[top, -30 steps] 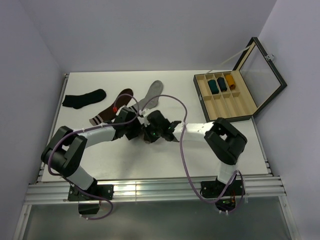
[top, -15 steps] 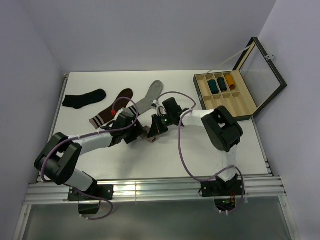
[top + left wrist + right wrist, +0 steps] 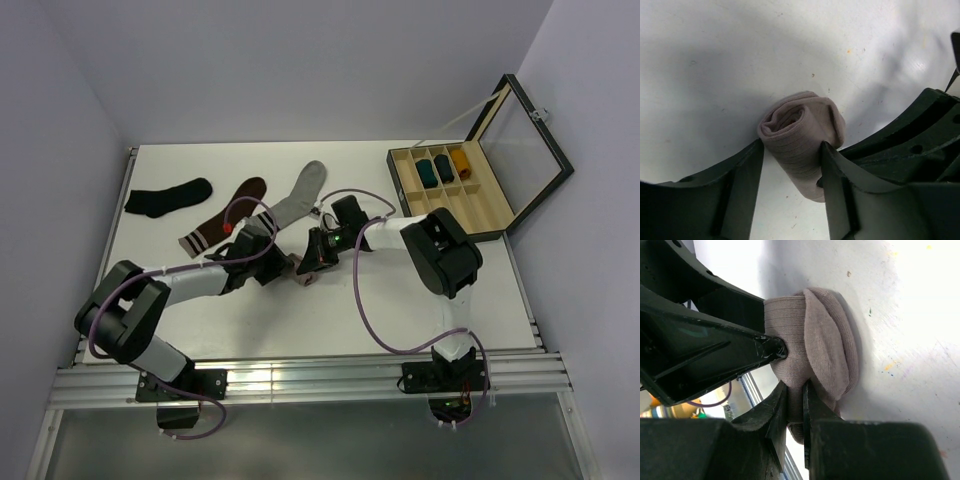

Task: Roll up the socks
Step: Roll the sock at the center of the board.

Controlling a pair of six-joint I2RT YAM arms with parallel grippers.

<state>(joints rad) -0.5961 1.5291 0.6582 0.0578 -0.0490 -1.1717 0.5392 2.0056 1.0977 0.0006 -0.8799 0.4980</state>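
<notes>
The dusty pink sock (image 3: 800,132) is rolled into a tight bundle on the white table, mid-table in the top view (image 3: 306,274). My left gripper (image 3: 791,147) straddles the roll, one finger pressed against each side. From the opposite side my right gripper (image 3: 794,390) pinches a fold of the same roll (image 3: 815,347) between nearly closed jaws. Seen from above, the left gripper (image 3: 284,265) and the right gripper (image 3: 318,256) meet at the roll. The light grey sock (image 3: 300,193) lies flat just behind them, its cuff end hidden under the arms.
A black sock (image 3: 168,196) and a dark brown sock with a pale striped cuff (image 3: 226,224) lie at the back left. A wooden compartment box (image 3: 452,205) with its glass lid (image 3: 525,135) raised stands at the back right, holding rolled socks.
The right arm has swung its elbow back toward the box while its gripper stayed at the pink roll. The left forearm has shifted slightly. The roll sits a little further right.
</notes>
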